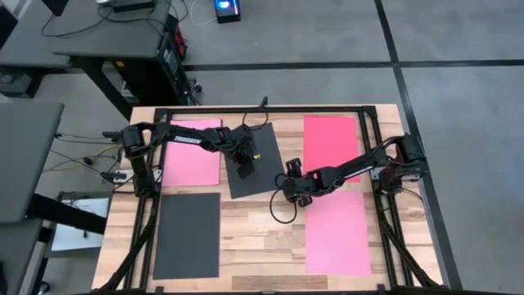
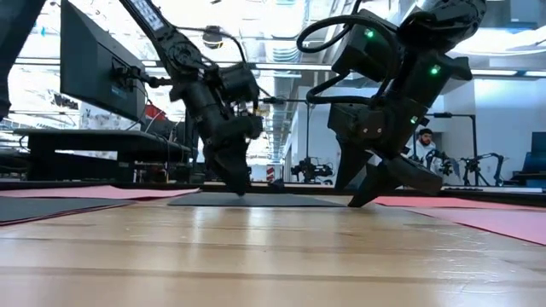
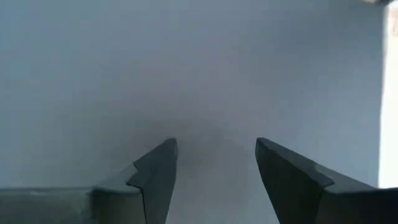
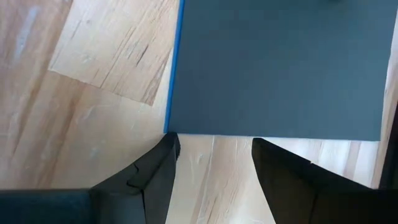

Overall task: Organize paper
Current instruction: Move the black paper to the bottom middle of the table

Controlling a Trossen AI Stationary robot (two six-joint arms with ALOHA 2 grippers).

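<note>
L gripper (image 1: 245, 170) was down on the centre dark sheet (image 1: 260, 139), fingers parted w/ a clear gap, nothing pinched between them; in the L wrist view the two fingertips (image 3: 163, 163) pointed straight at a plain grey surface filling nearly the whole pic. In the low view the L gripper (image 2: 236, 181) had its tips touching that sheet (image 2: 256, 200). R gripper (image 1: 292, 195) sat just off the sheet's near R corner, over bare wood, fingers also apart and holding nothing; R wrist view showed its fingers (image 4: 158, 165) at the edge of the dark sheet (image 4: 277, 68), w/ a thin blue edge (image 4: 175, 68) showing along one side. In the low view the R gripper (image 2: 380, 183) was tilted, tips at table level beside the sheet. Outward: pink sheet (image 1: 191, 152) far L, red sheet (image 1: 331, 142) far R, 2nd dark sheet (image 1: 187, 234) near L, 2nd pink sheet (image 1: 336, 232) near R, all flat on the wooden table (image 1: 254, 238) and apart from each other. Centre sheet lay slightly skewed vs the others. A person (image 2: 424, 143) showed in the room behind.
</note>
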